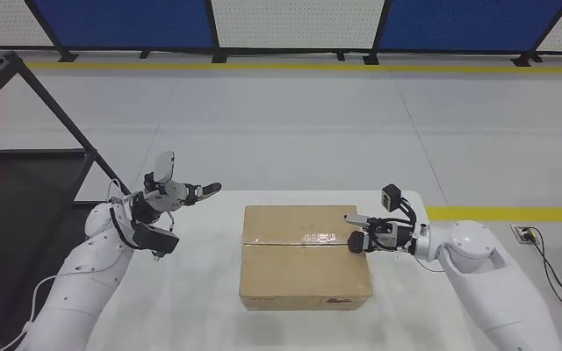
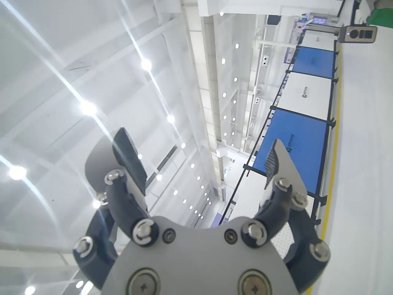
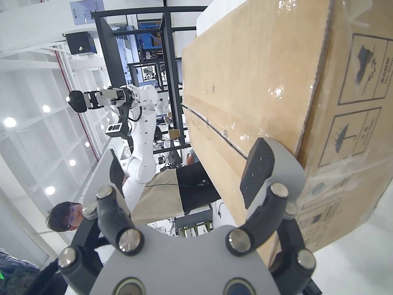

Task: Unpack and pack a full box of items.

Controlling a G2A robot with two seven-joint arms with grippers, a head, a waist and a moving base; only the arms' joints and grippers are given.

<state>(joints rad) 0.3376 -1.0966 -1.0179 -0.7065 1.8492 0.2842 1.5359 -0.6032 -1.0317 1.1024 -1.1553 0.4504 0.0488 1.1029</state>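
A closed cardboard box (image 1: 303,256) stands in the middle of the white table (image 1: 206,294), its top flaps meeting in a taped seam (image 3: 212,127). My right gripper (image 1: 354,232) is open at the box's right end, level with the seam; one finger pad (image 3: 258,170) lies against the top edge of the box (image 3: 261,62), the other hangs free. My left gripper (image 1: 189,175) is open and holds nothing, raised above the table left of the box, its fingers (image 2: 129,158) tilted up toward the ceiling. The left arm's gripper (image 3: 89,99) also appears beyond the box in the right wrist view.
A black metal rack (image 1: 44,175) stands off the table's left side. The box's end face carries handling symbols (image 3: 362,72) under clear tape. Bare table surface lies left and in front of the box. Blue and white partition panels (image 1: 290,22) close off the far floor.
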